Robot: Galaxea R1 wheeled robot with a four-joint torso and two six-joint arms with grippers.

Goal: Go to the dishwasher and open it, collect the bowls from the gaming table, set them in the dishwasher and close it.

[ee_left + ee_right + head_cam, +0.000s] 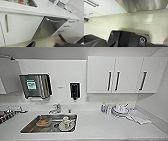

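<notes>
No writing is legible anywhere: the green-and-white label on the steel dispenser point(36, 85) on the wall to my left is too blurred to read, as is the small black dispenser point(74, 90) beside it. Before me lies the white counter point(100, 127) with its sink point(27, 128), which holds an orange-brown item and white crockery, indistinct. Stacked white dishes point(120, 109) and a cloth point(138, 117) sit at the far right, below the white wall cabinets point(115, 74).

In my left wrist view the dishwasher point(49, 29) appears under the counter, between a white cabinet door point(21, 27) and a column of drawers point(66, 26): brushed steel front, bar handle along its top edge, lower part in view down to the floor. Whether my left or right gripper is apart or together, I cannot tell.
</notes>
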